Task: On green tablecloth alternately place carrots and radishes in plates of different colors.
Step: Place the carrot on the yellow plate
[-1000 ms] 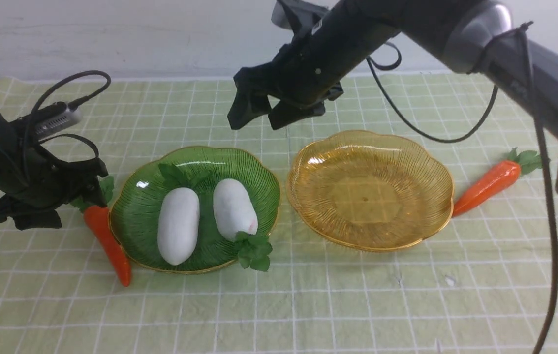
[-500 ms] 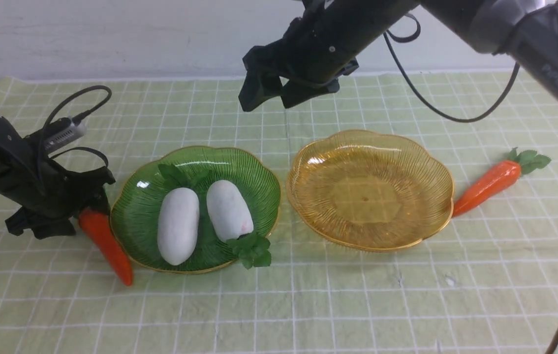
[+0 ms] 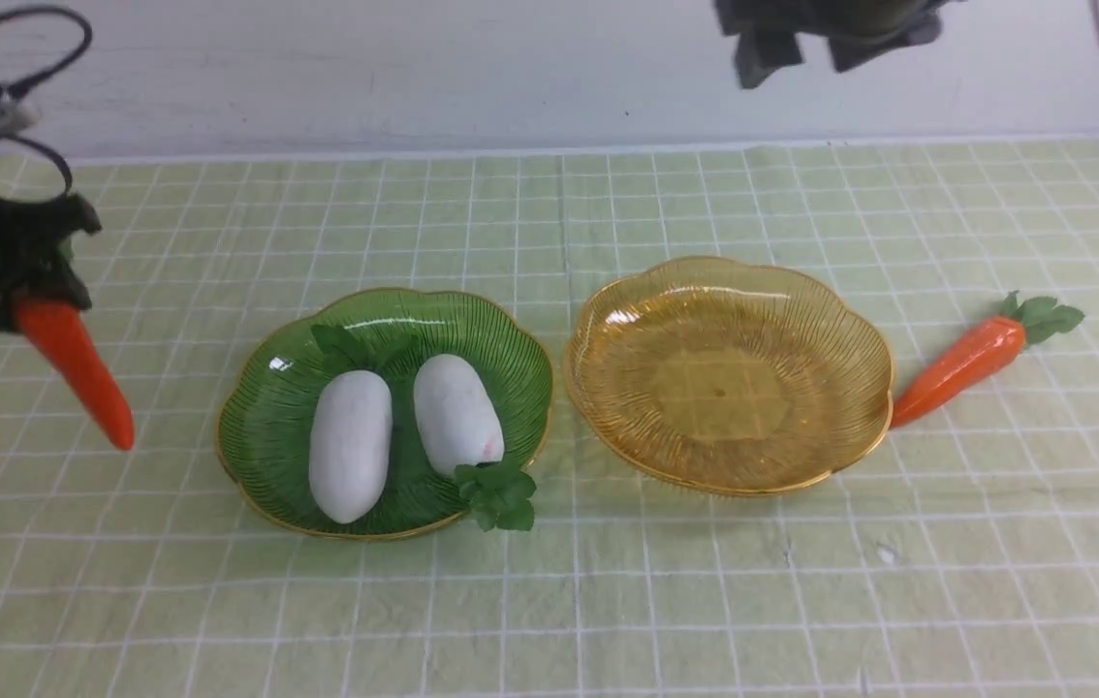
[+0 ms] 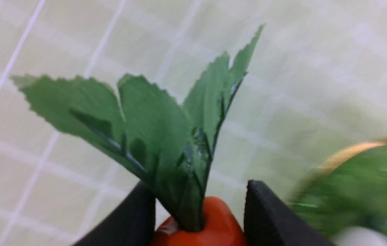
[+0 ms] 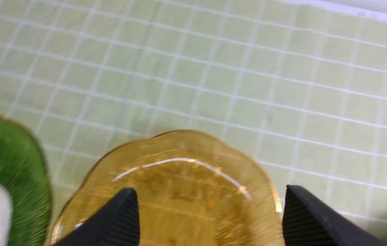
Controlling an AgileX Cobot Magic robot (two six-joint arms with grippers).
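The left fingers (image 4: pixel 132 222) pinch the top of one carrot (image 3: pixel 75 368), just under its leaves. It hangs in the air, tip down, left of the green plate (image 3: pixel 482 325). Two radishes (image 3: pixel 351 444) lie side by side in that plate. The right fingers (image 5: pixel 111 222) are spread wide, holding nothing, high above the yellow plate (image 3: pixel 729 373). The other carrot (image 3: pixel 961 361) lies on the green tablecloth (image 3: pixel 608 601), tip at the yellow plate's right edge.
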